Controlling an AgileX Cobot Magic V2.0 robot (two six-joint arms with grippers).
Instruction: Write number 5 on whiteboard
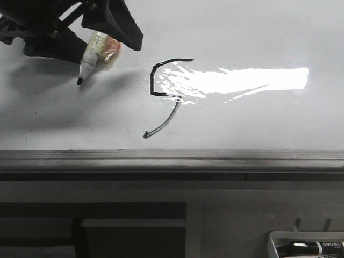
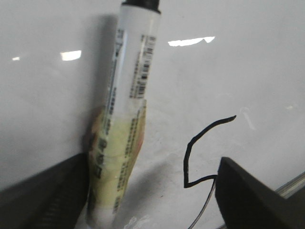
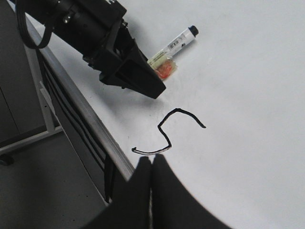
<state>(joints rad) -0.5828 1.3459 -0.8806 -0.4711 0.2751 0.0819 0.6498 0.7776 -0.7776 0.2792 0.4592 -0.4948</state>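
The number 5 (image 1: 151, 80) is drawn in black on the whiteboard (image 1: 258, 32), with a top bar, a left vertical and a fainter grey tail; it also shows as the number 5 (image 2: 186, 160) and the number 5 (image 3: 160, 126). My left gripper (image 1: 91, 45) hovers to its left with its jaws wide apart. A white marker (image 2: 133, 71) with yellowish tape rests against one finger only, its black tip (image 1: 79, 81) down at the board. My right gripper (image 3: 151, 160) is shut and empty, held away from the 5.
A grey metal rail (image 1: 215, 156) runs along the board's near edge. A small white tray (image 1: 279, 239) at the lower right holds another marker (image 1: 317, 247). Bright glare (image 1: 242, 80) lies right of the 5. Dark floor and a frame leg (image 3: 40, 95) sit beyond the rail.
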